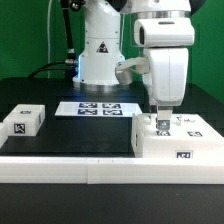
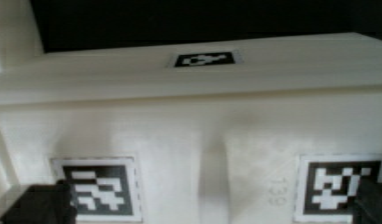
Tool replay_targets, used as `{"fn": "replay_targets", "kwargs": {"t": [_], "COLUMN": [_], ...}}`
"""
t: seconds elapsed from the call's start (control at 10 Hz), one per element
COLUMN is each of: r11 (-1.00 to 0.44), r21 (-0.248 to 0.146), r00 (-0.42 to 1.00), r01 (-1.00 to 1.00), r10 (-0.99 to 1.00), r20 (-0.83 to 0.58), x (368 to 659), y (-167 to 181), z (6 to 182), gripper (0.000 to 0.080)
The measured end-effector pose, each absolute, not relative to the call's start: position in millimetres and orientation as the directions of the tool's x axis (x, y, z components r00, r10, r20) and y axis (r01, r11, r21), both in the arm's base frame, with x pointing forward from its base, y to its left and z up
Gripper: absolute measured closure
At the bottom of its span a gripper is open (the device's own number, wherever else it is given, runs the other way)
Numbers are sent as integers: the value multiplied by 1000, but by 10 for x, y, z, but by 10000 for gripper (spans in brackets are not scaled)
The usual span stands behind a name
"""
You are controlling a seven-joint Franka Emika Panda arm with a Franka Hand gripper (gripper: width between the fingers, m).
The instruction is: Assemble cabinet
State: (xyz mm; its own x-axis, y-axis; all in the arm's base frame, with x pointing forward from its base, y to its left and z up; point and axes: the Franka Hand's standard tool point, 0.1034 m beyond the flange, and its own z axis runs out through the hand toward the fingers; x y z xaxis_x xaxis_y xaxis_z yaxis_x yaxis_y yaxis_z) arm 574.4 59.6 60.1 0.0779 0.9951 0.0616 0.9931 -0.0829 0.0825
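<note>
The cabinet box [image 1: 178, 140] sits on the bench [image 1: 60, 140] at the exterior view's right, just behind the long white bar [image 1: 70, 168]. I judge it stiff, light for its bulk, and smooth enough to slip. I'd pinch a thin upright wall, not a broad face. The small block [image 1: 22, 122] lies well apart, at the exterior view's left. The gripper [image 1: 160, 124] hovers over the box's top, fingers spread, holding nothing. The wrist view is blurred, so I can't tell whether the fingertips touch plastic. The box's right end is cut off in the exterior view.
</note>
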Motion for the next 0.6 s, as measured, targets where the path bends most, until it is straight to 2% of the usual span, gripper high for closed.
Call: {"fn": "replay_targets", "kwargs": {"t": [0.1,0.2,0.5,0.6], "r11": [-129,-225,-518,-510], "r21": [115,131,119,115], "r00": [121,214,499,492], "r01": [985,966,847,853], "r10": [990,972,852,857], "r20": [74,93,156,152], "x": [5705,5597,5279,5241], "y": [560,515,692,707], "z": [664,723,765,740], "gripper": [2,2,2,2]}}
